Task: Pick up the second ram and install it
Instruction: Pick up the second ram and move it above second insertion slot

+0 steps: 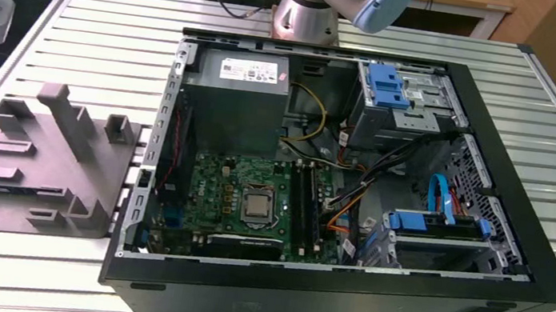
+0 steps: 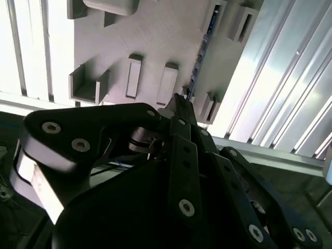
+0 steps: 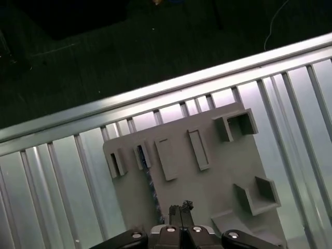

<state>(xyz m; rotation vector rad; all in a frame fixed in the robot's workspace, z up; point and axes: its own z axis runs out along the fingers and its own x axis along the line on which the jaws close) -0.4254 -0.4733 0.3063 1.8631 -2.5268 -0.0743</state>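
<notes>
The second ram (image 3: pixel 150 182) stands on its thin edge in a slot of the grey fixture (image 3: pixel 207 187), showing as a narrow dark bluish strip. In the second wrist view the ram (image 2: pixel 199 54) runs along the fixture (image 2: pixel 155 36) between small grey holders. My gripper (image 3: pixel 180 207) hovers above the fixture with its two black fingers pressed together and nothing between them. The fingertips (image 2: pixel 179 101) sit a little to the side of the ram's near end, apart from it.
In the exterior view the grey fixture (image 1: pixel 28 171) lies on the slatted metal table (image 1: pixel 545 86) at the exterior view's left of the open black computer case (image 1: pixel 453 300). Inside are the green motherboard (image 1: pixel 241 191) with long black slots (image 1: pixel 305 196) and a grey power supply (image 1: pixel 236 82).
</notes>
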